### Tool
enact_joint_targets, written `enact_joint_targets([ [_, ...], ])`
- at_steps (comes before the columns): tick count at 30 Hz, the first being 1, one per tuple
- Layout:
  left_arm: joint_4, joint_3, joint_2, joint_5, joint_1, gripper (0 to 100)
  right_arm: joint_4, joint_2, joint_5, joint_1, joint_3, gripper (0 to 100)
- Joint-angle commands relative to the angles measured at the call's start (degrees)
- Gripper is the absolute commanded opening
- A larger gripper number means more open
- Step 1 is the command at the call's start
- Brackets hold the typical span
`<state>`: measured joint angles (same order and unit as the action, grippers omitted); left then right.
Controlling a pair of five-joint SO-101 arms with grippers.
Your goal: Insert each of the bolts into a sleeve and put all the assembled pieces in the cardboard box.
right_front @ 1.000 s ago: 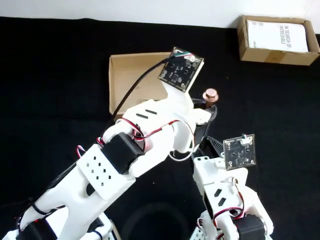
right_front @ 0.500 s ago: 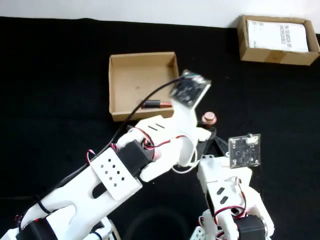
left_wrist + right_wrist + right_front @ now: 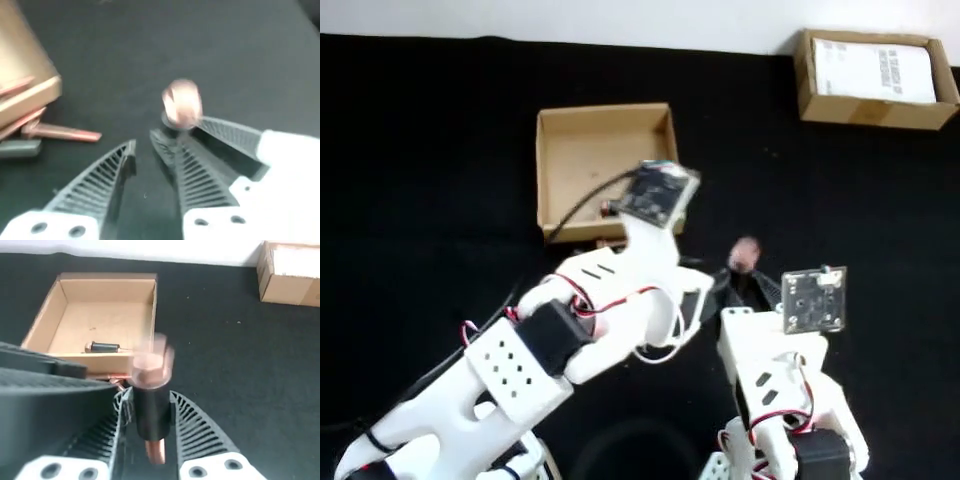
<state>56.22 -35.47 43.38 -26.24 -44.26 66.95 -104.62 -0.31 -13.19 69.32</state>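
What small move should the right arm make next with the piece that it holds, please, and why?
Probably swing it over the open brown cardboard box. The right claw is shut on a black cylindrical sleeve with a copper bolt through it, so the piece looks assembled, and another assembled piece lies in the box.

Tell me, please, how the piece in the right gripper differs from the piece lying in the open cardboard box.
The held piece stands upright, clamped in the right gripper; the boxed piece lies flat on the floor of the cardboard box. The held piece is outside the box, the boxed piece inside. Both are a dark sleeve with a copper bolt.
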Motion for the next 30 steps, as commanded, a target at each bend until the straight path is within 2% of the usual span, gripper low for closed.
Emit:
enact_joint_targets([
  [1,6.3,2.6,2.1,-0.3,0.7,26,-1.5,-0.4,-0.4,1.0,-0.6,0.8],
  [5,13.7,5.1,5.0,0.5,1.1,26,-1.5,-0.4,-0.4,1.1,-0.5,0.8],
  [7,16.9,5.5,7.7,4.0,1.1,25,-2.2,-0.4,-0.4,1.2,-0.5,0.8],
  [9,19.3,5.2,11.4,7.0,1.1,21,-3.6,-0.2,-0.4,2.6,-0.8,0.8],
  [12,21.1,4.9,17.6,10.8,4.0,9,-7.5,-0.1,-0.4,4.8,-1.1,0.8],
  [14,20.9,2.9,21.6,13.2,7.3,1,-9.8,-0.1,-0.4,5.0,-1.3,0.8],
  [21,20.6,-7.7,36.4,17.5,19.1,3,-12.9,8.2,-0.4,5.0,-8.4,0.8],
  [30,9.8,-31.6,60.2,17.6,34.3,3,-16.3,35.8,0.4,2.9,-28.5,0.8],
])
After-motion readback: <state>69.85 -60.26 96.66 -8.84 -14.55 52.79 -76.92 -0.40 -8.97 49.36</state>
